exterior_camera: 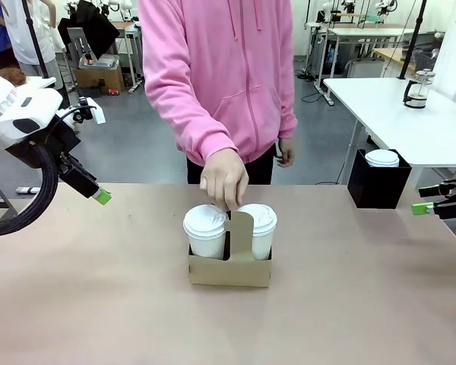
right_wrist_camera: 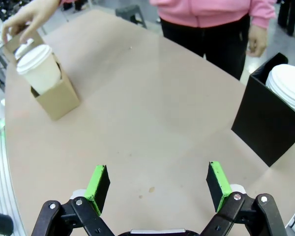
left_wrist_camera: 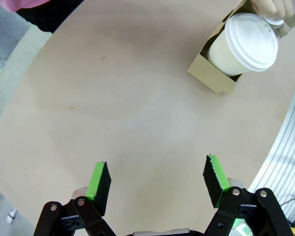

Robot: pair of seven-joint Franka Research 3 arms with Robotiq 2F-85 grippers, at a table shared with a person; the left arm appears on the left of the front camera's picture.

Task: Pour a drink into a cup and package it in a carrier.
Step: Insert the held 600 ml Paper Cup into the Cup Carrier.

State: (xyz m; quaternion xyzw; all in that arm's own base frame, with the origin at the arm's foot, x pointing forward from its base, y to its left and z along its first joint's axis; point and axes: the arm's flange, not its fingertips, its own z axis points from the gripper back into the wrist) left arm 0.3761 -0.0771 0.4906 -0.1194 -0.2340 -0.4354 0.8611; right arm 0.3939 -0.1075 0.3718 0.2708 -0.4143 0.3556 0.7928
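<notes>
A brown cardboard carrier stands mid-table with two lidded white cups in its slots, one on the left and one on the right. A person's hand grips the carrier's upright centre handle. The left wrist view shows the carrier and one lidded cup at top right; the right wrist view has the carrier and a cup at upper left. My left gripper hangs open over bare table at the left. My right gripper is open at the table's right edge. The pitcher with the drink is on the white table behind.
A black box holding white lids sits at the table's far right, seen also as the black box in the right wrist view. A person in a pink hoodie stands at the far side. A glass pot rests on another table behind.
</notes>
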